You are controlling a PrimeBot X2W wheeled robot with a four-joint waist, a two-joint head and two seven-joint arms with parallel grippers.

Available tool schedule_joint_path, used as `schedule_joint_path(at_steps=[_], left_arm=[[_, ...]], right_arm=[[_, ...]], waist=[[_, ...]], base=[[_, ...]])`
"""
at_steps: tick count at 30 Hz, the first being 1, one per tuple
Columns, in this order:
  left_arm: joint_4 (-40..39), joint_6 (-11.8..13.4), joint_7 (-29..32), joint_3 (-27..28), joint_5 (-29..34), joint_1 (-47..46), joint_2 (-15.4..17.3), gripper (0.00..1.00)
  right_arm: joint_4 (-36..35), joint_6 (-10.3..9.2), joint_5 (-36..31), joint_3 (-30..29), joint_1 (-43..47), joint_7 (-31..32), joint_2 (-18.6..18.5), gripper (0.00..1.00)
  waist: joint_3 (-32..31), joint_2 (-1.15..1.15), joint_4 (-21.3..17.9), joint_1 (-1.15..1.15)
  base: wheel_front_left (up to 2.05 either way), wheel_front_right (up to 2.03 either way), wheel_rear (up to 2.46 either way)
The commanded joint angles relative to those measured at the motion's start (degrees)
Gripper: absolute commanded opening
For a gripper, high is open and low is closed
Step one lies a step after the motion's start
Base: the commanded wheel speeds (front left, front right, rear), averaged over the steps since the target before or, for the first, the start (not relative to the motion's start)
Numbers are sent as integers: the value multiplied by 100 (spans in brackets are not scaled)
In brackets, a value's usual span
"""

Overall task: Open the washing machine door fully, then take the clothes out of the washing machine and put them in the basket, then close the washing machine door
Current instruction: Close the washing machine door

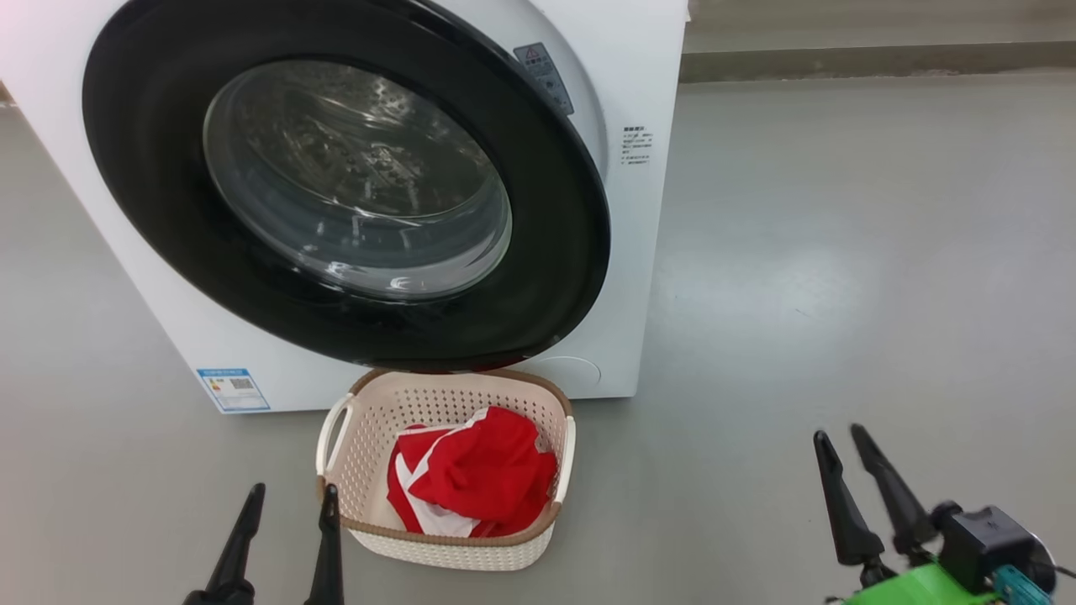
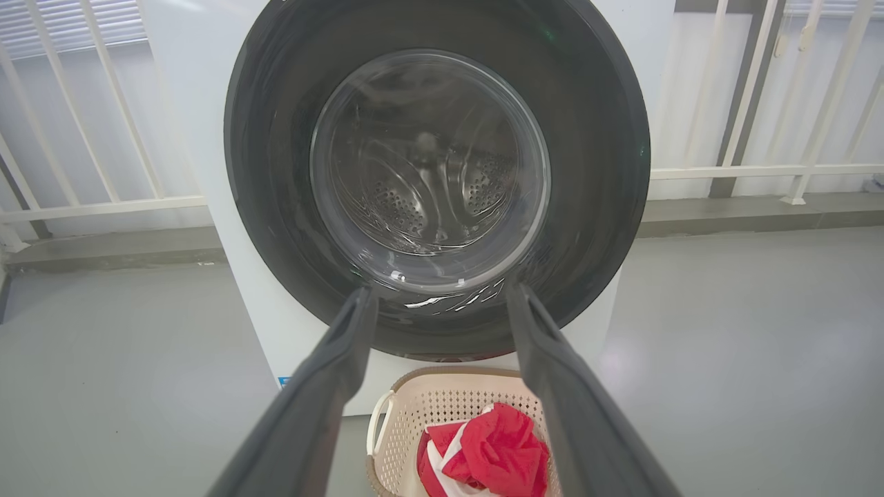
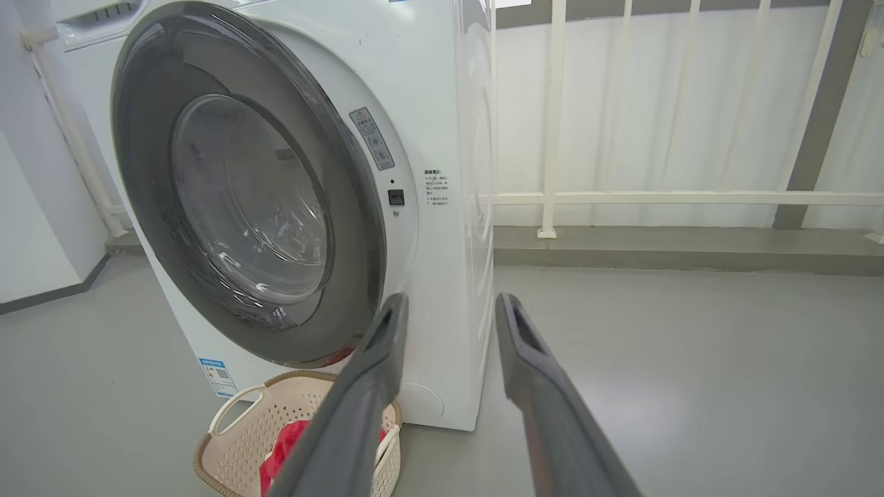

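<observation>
The white washing machine (image 1: 643,277) stands ahead with its round black washing machine door (image 1: 143,185) swung across the front; the right edge looks slightly off the housing, and the latch hole (image 3: 395,197) shows beside it. The drum behind the glass (image 2: 428,172) looks bare. Red and white clothes (image 1: 479,475) lie in the cream basket (image 1: 437,550) on the floor below the door. My left gripper (image 1: 293,489) is open just left of the basket, holding nothing. My right gripper (image 1: 838,431) hovers over bare floor well to the basket's right, its fingers apart with nothing between them.
Grey floor (image 1: 841,252) stretches to the machine's right. A white railing (image 3: 690,198) on a low kerb runs behind the machine. A blue label (image 1: 234,389) sits at the machine's lower left corner. A pale wall (image 3: 41,228) stands to its left.
</observation>
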Motion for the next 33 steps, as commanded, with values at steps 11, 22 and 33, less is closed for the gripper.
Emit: schedule_joint_path(at_steps=[11, 22, 33], left_arm=[[-157, -146, -70, 123, -37, -307, -85, 100], [-357, -181, -70, -75, 226, -734, -153, 100], [-429, -183, -70, -240, 297, -1106, -254, 100]], right_arm=[[1045, 28, 327, 877, -1912, -21, -83, 0], [2660, 28, 665, 1458, -3994, 146, -101, 0], [3542, 28, 882, 1714, -5286, 28, -348, 0]], waist=[[289, 0, 343, 0], [1027, 0, 913, 0], [1693, 0, 1416, 0]], base=[[0, 0, 0], [0, 0, 0], [0, 0, 0]])
